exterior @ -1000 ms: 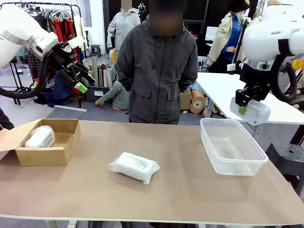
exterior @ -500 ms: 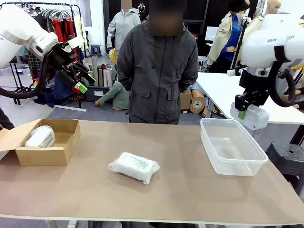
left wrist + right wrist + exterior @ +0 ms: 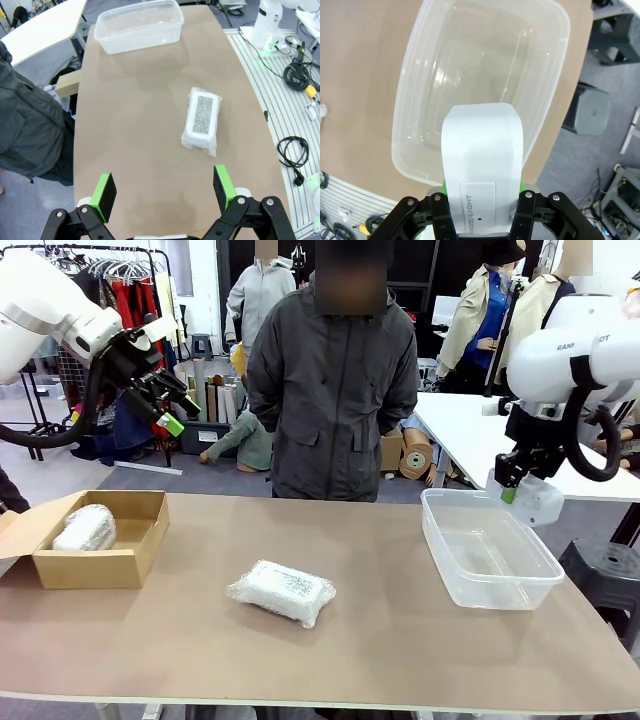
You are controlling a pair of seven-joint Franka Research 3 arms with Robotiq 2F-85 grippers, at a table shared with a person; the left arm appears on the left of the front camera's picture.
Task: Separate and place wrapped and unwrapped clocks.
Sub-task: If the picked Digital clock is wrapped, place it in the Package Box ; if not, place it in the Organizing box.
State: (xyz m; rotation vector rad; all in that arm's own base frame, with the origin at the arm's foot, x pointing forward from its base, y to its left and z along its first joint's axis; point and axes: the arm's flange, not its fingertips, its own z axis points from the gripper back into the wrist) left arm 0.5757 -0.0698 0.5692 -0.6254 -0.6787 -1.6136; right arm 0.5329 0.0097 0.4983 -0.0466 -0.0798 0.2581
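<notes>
Right wrist: clock (image 3: 482,145) lengthwise toward container (image 3: 400,135)

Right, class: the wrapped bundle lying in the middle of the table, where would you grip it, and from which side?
Probably across the two long sides of the wrapped bundle, near its middle, from straight above. It lies flat on the table, longer than wide, with loose wrap bunched at one end.

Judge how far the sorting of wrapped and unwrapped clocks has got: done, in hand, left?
Done: the rounder wrapped clock lies in the cardboard box. In hand: the right end effector is shut on the bare clock over the clear tub's edge. Left: the flat wrapped clock lies on the table; the left end effector hangs open.
</notes>
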